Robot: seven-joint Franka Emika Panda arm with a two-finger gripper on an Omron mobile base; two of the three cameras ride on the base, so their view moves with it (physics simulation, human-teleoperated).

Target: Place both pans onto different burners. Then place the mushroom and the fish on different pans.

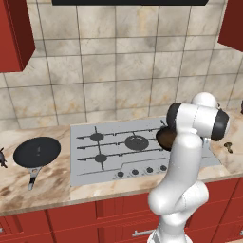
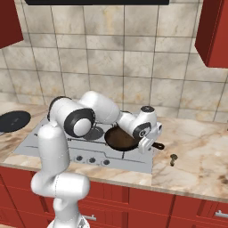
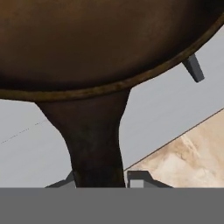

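Spanning a marble counter (image 1: 42, 182), the silver cooktop (image 1: 118, 163) backs beige tiles (image 1: 118, 61)

The black pan (image 1: 37, 152) lies on the counter (image 1: 52, 185) left of the cooktop (image 1: 118, 152).

My arm (image 1: 182, 190) was glossy white, built of thick rounded segments with dark bands at the joints; its gripper (image 3: 99, 178) had small grey fingertips.
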